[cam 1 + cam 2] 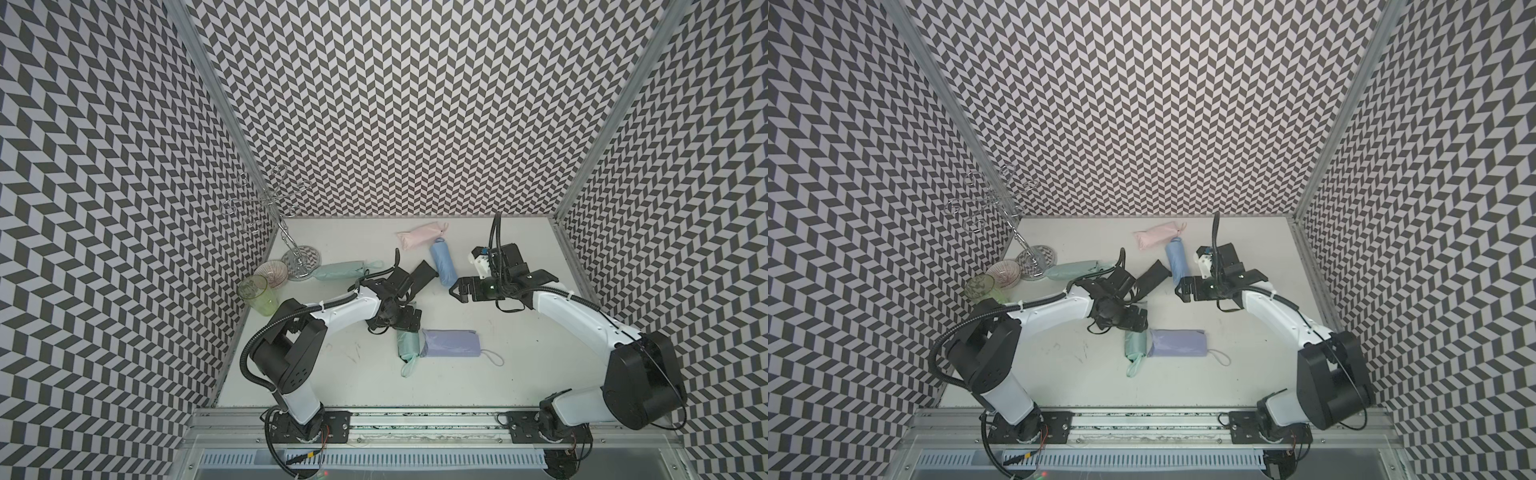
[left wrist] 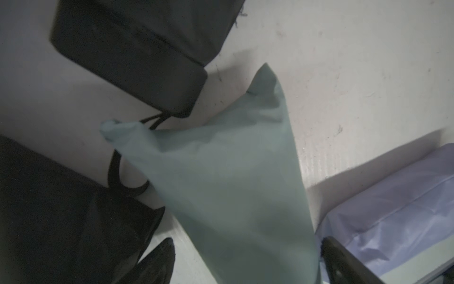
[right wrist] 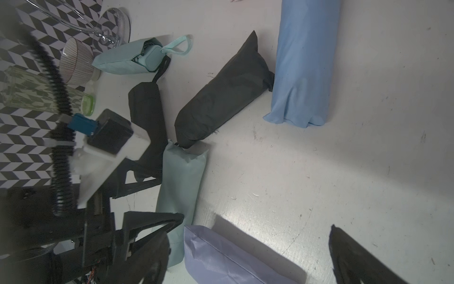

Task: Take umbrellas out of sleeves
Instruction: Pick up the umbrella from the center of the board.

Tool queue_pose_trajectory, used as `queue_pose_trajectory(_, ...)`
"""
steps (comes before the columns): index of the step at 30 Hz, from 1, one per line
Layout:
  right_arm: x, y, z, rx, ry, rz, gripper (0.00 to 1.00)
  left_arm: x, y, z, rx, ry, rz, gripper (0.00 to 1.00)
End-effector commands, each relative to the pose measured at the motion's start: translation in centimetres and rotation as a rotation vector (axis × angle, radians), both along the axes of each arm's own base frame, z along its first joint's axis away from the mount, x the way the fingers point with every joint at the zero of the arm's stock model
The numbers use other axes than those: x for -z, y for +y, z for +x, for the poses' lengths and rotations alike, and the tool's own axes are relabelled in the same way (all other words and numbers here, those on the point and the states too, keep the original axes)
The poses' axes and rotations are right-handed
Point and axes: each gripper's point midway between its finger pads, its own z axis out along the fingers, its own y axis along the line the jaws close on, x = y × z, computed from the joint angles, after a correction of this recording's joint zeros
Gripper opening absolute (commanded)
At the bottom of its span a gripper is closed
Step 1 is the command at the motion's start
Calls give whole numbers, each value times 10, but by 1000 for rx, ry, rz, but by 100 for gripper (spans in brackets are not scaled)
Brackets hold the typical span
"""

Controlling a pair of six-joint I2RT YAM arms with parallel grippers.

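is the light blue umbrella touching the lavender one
Apart. Both top views show bare table between the light blue umbrella and the lavender umbrella.

Seven folded umbrellas: one pink umbrella (image 1: pixel 419 235), one light blue umbrella (image 1: pixel 442 262), one lavender umbrella (image 1: pixel 451 343), two mint ones, the far mint umbrella (image 1: pixel 338 270) and the near mint umbrella (image 1: pixel 407 345), and two black ones, the right black umbrella (image 1: pixel 422 274) and the left black umbrella (image 3: pixel 147 118). One drinking glass (image 1: pixel 258 294), one bowl (image 1: pixel 271 274), one wire stand (image 1: pixel 302 259). Two robot arms: left arm (image 1: pixel 332 307), right arm (image 1: pixel 582 316).
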Motion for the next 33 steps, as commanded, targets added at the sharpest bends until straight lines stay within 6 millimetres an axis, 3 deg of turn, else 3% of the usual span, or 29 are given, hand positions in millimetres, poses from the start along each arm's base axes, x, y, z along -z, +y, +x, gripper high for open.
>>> queue_pose_trajectory(1,-16,7,0,-22,-62,50,100,0,-8,5,-35,7,-14,93)
queue_pose_trajectory(7,-17,10,-5,-41,-69,77,100,8,-14,15,-54,25,5,91)
queue_pose_trajectory(13,-16,8,-6,-48,-80,64,100,19,-10,16,-43,38,41,83)
queue_pose_trajectory(18,-16,7,-6,-48,-87,56,100,22,-13,13,-37,58,28,68)
queue_pose_trajectory(21,-18,7,-4,-45,-94,53,100,20,-14,13,-28,62,23,53)
queue_pose_trajectory(23,-19,6,-4,-43,-97,51,100,17,-14,13,-26,59,17,41)
queue_pose_trajectory(26,-23,6,-3,-38,-112,53,100,9,-13,15,-29,60,-12,34)
queue_pose_trajectory(33,-43,7,2,-26,-158,76,100,-35,-14,33,-69,27,-167,31)
